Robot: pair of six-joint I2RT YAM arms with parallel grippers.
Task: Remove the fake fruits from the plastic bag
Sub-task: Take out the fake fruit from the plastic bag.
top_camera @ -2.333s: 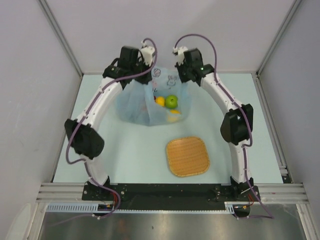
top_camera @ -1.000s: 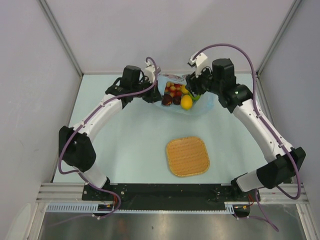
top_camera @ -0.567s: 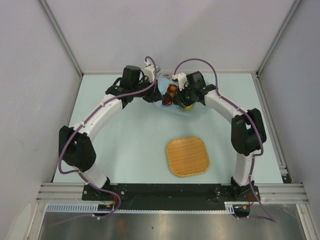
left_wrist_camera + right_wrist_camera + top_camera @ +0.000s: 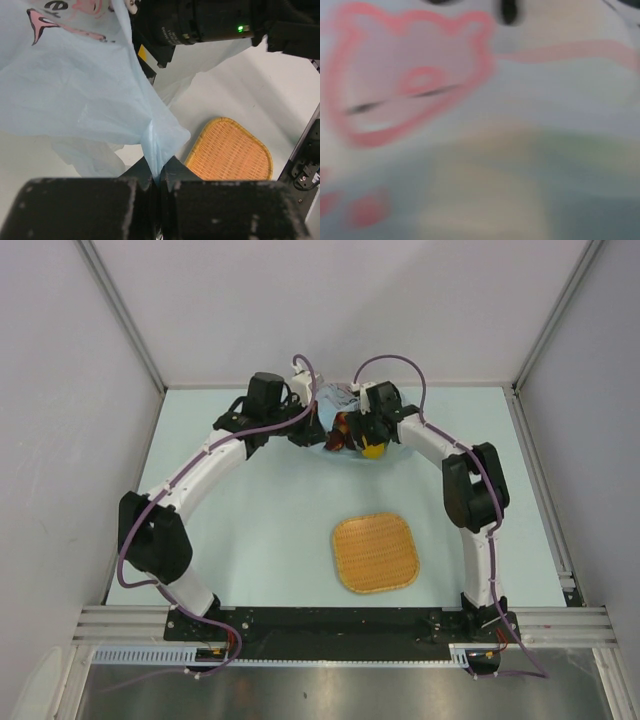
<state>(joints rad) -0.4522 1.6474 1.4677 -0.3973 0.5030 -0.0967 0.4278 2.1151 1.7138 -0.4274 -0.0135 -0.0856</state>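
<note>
The light-blue plastic bag [image 4: 336, 398] lies at the far middle of the table with its mouth held apart. My left gripper [image 4: 157, 168] is shut on a fold of the bag's [image 4: 75, 90] edge and sits at the bag's left side [image 4: 307, 432]. My right gripper [image 4: 359, 433] reaches down into the bag's mouth, over the fake fruits. A yellow fruit [image 4: 376, 450] and several red ones [image 4: 337, 443] show beside it; the others are hidden. The right wrist view is filled by the blurred pink print of the bag [image 4: 415, 85], and its fingers do not show.
An orange woven square tray [image 4: 375, 552] lies on the pale table nearer the arm bases, also seen in the left wrist view [image 4: 230, 156]. The right arm's black wrist [image 4: 200, 22] crosses just above the bag. Grey walls close in the table on three sides.
The right arm has lowered its gripper into the bag's mouth, covering most of the fruits. The left gripper has kept its hold on the bag.
</note>
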